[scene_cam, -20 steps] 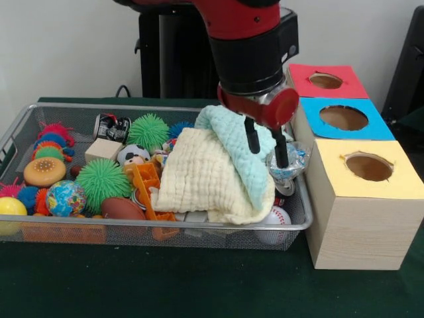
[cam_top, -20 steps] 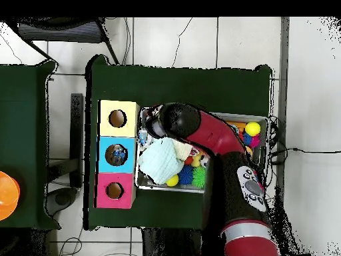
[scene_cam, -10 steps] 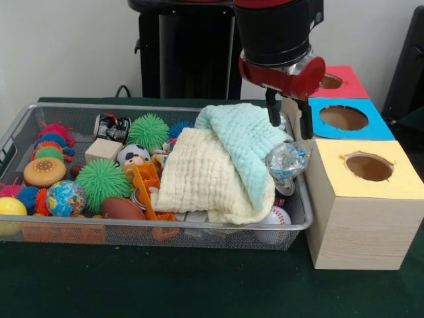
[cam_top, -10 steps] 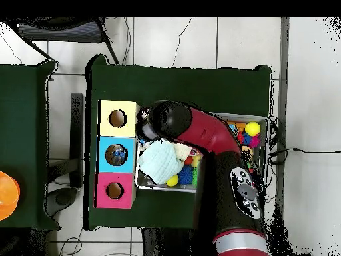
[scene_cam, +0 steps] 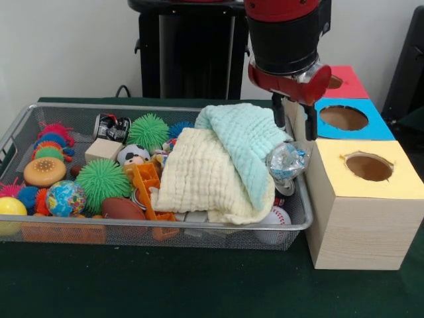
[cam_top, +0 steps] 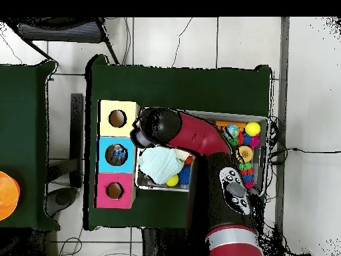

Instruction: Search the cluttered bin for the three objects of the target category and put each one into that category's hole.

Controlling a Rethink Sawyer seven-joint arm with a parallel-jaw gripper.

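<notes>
On the green counter (scene_cam: 199, 285), the wire mesh bin (scene_cam: 165, 232) holds a cream waffle-weave cloth (scene_cam: 205, 179) under a mint cloth (scene_cam: 245, 142), beside a crumpled clear plastic wrapper (scene_cam: 286, 161). Above and behind the wrapper hang the jaws (scene_cam: 294, 121), apart and empty, before the blue-topped wooden hole box (scene_cam: 348, 119). Spiky balls crowd the left.

Cloths (scene_cam: 222, 165) over bin's (scene_cam: 165, 233) right half

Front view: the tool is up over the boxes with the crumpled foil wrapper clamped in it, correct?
Not quite. The tool is up by the boxes, but it is empty: in the front view the foil wrapper lies in the bin beside the cloths.
</notes>
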